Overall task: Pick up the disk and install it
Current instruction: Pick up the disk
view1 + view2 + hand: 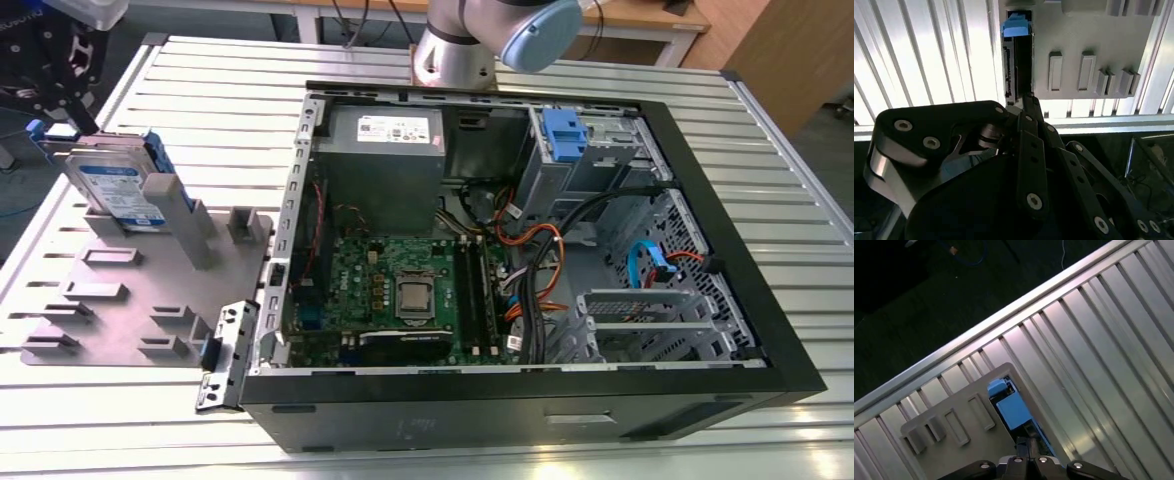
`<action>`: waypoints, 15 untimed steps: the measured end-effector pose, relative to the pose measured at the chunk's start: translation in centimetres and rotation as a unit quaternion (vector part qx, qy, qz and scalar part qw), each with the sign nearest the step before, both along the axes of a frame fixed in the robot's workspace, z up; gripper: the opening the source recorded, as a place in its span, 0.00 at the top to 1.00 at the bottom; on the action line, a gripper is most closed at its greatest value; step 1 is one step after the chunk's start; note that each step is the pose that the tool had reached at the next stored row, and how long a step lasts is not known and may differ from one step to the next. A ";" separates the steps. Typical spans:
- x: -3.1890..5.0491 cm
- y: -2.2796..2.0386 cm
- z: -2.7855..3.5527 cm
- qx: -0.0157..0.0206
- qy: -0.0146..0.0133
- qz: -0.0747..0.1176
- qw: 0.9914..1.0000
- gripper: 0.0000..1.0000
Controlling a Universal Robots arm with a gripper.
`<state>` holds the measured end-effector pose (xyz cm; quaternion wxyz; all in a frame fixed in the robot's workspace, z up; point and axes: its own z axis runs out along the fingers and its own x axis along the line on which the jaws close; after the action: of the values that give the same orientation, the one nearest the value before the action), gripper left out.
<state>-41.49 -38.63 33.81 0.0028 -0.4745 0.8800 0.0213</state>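
Disk upright in its holder, claw above it

In the exterior view the disk [118,185] stands on edge in a grey fixture [134,300] on the slatted counter [200,90], at about nine o'clock from the open computer case [534,405]. In the second wrist view the claw [1026,105] hangs just over the disk's upper edge; it is shut. The drive looks stiff, dense for its size, smooth-faced and shock-sensitive. It is probably best pinched across its flat metal faces near the top, not by the blue plastic rails.
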 end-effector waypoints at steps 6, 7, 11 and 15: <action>0.00 0.00 -0.02 0.000 0.000 0.052 0.999 0.89; 0.00 0.00 -0.02 0.000 0.000 0.061 0.998 0.89; 0.00 0.00 -0.04 0.000 0.000 0.096 0.995 0.89; 0.00 0.00 -0.05 0.000 0.000 0.130 0.991 0.89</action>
<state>-41.49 -38.63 33.75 0.0000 -0.5851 0.8107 0.0215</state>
